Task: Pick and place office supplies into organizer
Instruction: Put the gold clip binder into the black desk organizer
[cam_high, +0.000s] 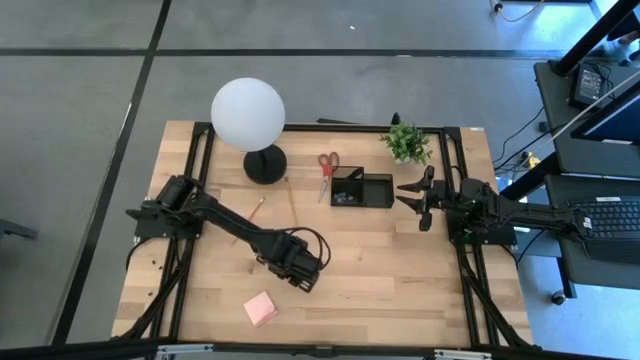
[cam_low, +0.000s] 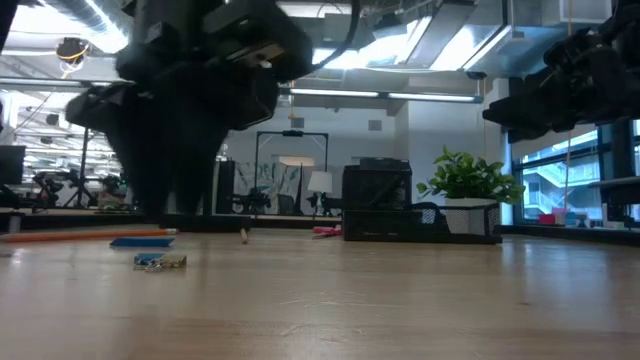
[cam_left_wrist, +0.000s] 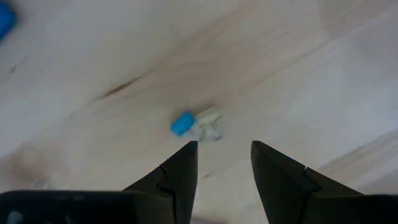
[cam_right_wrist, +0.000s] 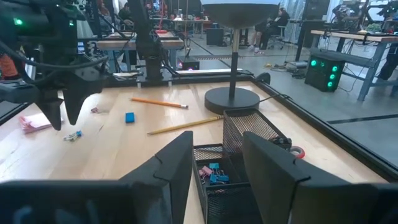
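Clip (cam_left_wrist: 198, 124) blurred beyond open left claw (cam_left_wrist: 224, 152); scissors (cam_right_wrist: 297, 151) half-hidden behind organizer (cam_right_wrist: 249, 132).

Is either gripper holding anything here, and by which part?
Nothing is held. The left gripper hangs open above a small clip; the right gripper is open and empty just to the right of the organizer.

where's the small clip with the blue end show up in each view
High view: hidden under the left gripper.
Low view: clip on the table, lower left.
Left wrist view: centre, just ahead of the fingers.
Right wrist view: left, below the left gripper.
Shared landmark: blue eraser.
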